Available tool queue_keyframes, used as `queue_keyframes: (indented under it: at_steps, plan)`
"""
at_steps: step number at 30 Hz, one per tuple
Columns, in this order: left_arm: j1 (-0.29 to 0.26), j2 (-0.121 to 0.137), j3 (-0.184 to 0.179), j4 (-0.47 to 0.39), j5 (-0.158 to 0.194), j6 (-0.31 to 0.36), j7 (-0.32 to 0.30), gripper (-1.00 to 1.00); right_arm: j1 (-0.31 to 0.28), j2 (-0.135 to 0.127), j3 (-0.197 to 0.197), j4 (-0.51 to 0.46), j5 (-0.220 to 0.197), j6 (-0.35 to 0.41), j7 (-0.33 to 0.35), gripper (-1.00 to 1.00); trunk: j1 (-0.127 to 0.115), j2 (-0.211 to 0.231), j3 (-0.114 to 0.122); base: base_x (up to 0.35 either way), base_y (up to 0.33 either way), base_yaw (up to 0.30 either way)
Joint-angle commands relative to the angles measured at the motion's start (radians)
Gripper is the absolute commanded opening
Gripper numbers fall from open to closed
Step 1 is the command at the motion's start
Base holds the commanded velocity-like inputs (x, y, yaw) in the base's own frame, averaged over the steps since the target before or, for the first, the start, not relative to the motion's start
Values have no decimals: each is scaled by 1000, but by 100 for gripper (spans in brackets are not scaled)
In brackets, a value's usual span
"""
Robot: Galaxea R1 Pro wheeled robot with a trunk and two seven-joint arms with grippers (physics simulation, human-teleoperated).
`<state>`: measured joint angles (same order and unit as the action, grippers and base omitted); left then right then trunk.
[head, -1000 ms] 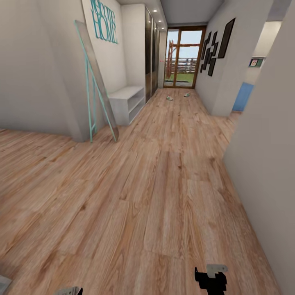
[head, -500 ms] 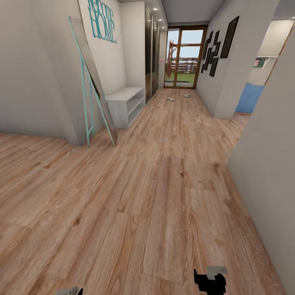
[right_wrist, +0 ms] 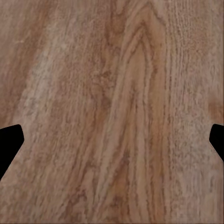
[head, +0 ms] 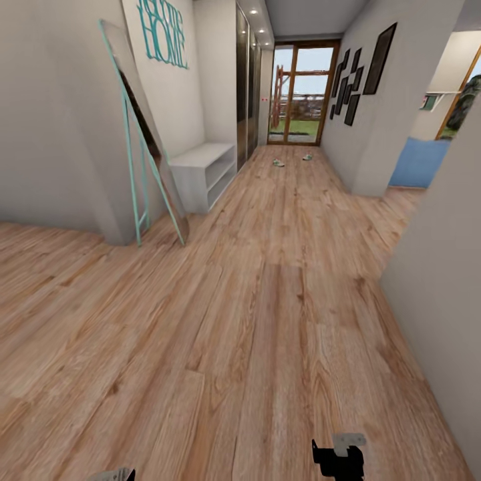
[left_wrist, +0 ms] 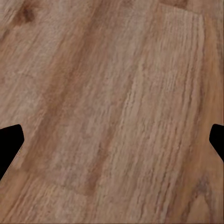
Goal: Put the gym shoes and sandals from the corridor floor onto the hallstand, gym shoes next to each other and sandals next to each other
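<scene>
While both grippers point(right_wrist: 112, 140) gape, gym shoes point(head: 278, 162) lie far ahead.

Two pale gym shoes, one point(head: 278, 162) and the other point(head: 307, 157), lie apart on the corridor floor point(head: 267, 300) near the glass door; the grey-white hallstand point(head: 204, 170) stands against the left wall.

The corridor floor point(head: 267, 300) is matt, grainy wood plank; the hallstand point(head: 200, 170) looks smooth, pale and painted.
</scene>
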<state>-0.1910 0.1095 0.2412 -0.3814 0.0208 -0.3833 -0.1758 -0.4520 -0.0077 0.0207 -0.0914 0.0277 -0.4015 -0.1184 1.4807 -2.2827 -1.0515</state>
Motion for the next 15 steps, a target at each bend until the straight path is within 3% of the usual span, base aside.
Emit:
queue_keyframes:
  at_steps: [1, 15]
  plan:
    - [-1, -1, 7, 1, 2, -1, -10, 100, -1, 0, 2, 1, 4, -2, -5, 100, 0, 0, -1, 338, 0, 0]
    - [-1, -1, 8, 1, 2, -1, -10, 100, -1, 0, 2, 2, 4, -2, -6, 100, 0, 0, -1, 338, 0, -17]
